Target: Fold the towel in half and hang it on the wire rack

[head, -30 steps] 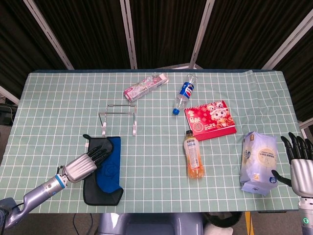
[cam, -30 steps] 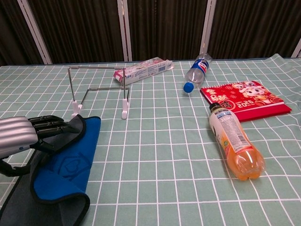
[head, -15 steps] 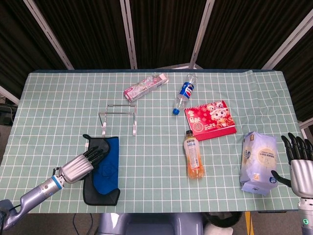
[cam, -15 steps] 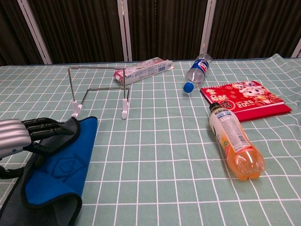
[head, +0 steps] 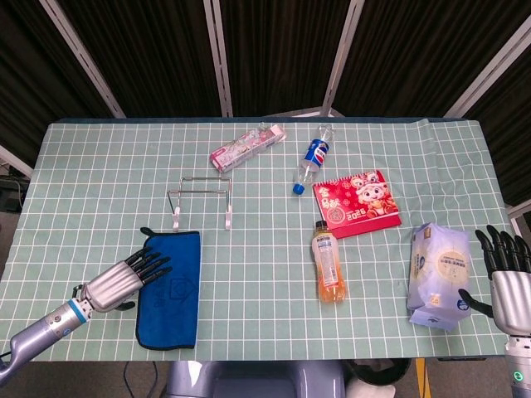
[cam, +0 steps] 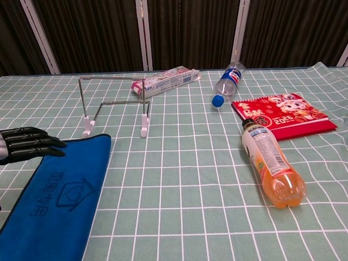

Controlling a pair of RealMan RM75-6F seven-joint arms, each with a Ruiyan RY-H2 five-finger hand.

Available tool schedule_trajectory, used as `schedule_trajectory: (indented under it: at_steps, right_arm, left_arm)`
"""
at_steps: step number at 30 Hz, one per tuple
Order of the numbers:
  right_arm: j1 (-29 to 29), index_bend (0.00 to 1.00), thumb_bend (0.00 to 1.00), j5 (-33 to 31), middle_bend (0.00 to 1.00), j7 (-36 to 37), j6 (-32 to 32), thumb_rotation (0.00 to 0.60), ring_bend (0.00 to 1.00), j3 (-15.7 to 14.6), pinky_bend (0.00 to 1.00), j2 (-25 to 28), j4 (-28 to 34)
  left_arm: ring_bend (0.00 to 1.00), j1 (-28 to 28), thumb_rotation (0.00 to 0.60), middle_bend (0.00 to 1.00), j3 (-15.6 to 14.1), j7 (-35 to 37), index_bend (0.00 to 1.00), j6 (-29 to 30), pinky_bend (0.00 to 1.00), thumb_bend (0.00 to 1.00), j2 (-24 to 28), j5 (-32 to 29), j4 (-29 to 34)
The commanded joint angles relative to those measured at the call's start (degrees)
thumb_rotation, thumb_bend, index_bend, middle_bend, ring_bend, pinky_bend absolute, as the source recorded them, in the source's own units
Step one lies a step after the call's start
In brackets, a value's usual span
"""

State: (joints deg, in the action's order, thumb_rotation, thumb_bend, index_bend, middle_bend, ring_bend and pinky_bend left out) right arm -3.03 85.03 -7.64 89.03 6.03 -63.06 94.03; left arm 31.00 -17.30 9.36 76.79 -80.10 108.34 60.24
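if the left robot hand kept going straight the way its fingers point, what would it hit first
Probably the blue towel: the left robot hand points across its upper edge, fingertips already at it. Height above the cloth is unclear.

The head view looks down on the whole table (head: pixel 99 166); the chest view, low and close, shares its middle.

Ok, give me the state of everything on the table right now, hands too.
towel: flat on the table, blue side up, not on the rack
wire rack: upright, bare
left robot hand: fingers spread, at the towel's left edge, holding nothing
right robot hand: open, beside the tissue pack
orange drink bottle: lying down
Pepsi bottle: lying down, capped
calendar: flat
toothpaste box: lying flat
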Motion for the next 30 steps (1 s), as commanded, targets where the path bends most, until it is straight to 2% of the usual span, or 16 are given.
schedule_trajectory:
  at_steps: [1,5,12,17,24,25,26,27,28,29,30]
  right_arm:
    - [0.13,0.0,0.0,0.38,0.0,0.13,0.35,0.6,0.0,-0.08,0.0,0.14,0.22]
    - [0.35,0.0,0.0,0.69,0.0,0.36,0.73,0.6,0.0,-0.2,0.0,0.34,0.42]
    - [0.49,0.0,0.0,0.94,0.0,0.75,1.01,0.6,0.0,-0.21,0.0,0.5,0.46]
    - [0.44,0.0,0.0,0.65,0.0,1.09,0.71,0.6,0.0,-0.16,0.0,0.55,0.33]
    - [0.5,0.0,0.0,0.41,0.0,1.78,0.78,0.6,0.0,0.05,0.0,0.8,0.22]
    - [0.5,0.0,0.0,0.34,0.0,1.86,0.73,0.6,0.0,0.07,0.0,0.83,0.18]
    - [0.51,0.0,0.0,0.26,0.0,1.96,0.7,0.6,0.0,0.09,0.0,0.86,0.14]
    - [0.53,0.0,0.0,0.24,0.0,2.03,0.72,0.6,0.0,0.1,0.0,0.89,0.14]
    - [0.56,0.0,0.0,0.25,0.0,2.12,0.8,0.6,0.0,0.14,0.0,0.91,0.14]
    - [0.58,0.0,0.0,0.28,0.0,2.18,0.88,0.6,0.0,0.16,0.0,0.92,0.15]
    - [0.59,0.0,0.0,0.34,0.0,2.2,0.98,0.6,0.0,0.19,0.0,0.94,0.16]
  left_arm:
    - [0.0,-1.06,0.6,0.0,-1.42,1.5,0.02,4.12,0.0,0.04,1.9,3.13,2.79]
    - [0.0,-1.53,0.6,0.0,-2.22,0.57,0.1,4.1,0.0,0.04,2.51,4.29,4.91]
    - [0.0,-1.37,0.6,0.0,-1.22,-0.27,0.14,1.68,0.0,0.08,1.06,3.65,6.23]
    - [0.0,-0.1,0.6,0.0,2.49,-2.91,0.14,-1.9,0.0,0.17,-1.1,0.58,7.1]
    - [0.0,2.79,0.6,0.0,10.38,-7.19,0.15,-10.91,0.0,0.17,-2.96,-9.44,10.85]
    - [0.03,3.25,0.6,0.04,11.43,-7.95,0.15,-11.99,0.0,0.17,-3.09,-10.72,11.41]
    - [0.18,3.66,0.6,0.19,12.62,-9.02,0.15,-12.82,0.09,0.17,-3.25,-12.03,11.82]
    - [0.32,3.88,0.6,0.34,13.32,-9.81,0.14,-13.31,0.22,0.17,-3.35,-12.84,12.03]
    - [0.57,4.14,0.6,0.6,14.64,-11.59,0.14,-13.71,0.5,0.16,-3.57,-14.19,12.07]
    - [0.79,4.29,0.6,0.82,15.83,-13.73,0.16,-13.9,0.79,0.14,-3.89,-15.4,12.07]
    - [0.88,4.34,0.6,0.9,17.1,-15.93,0.18,-14.14,0.91,0.13,-4.3,-16.95,12.08]
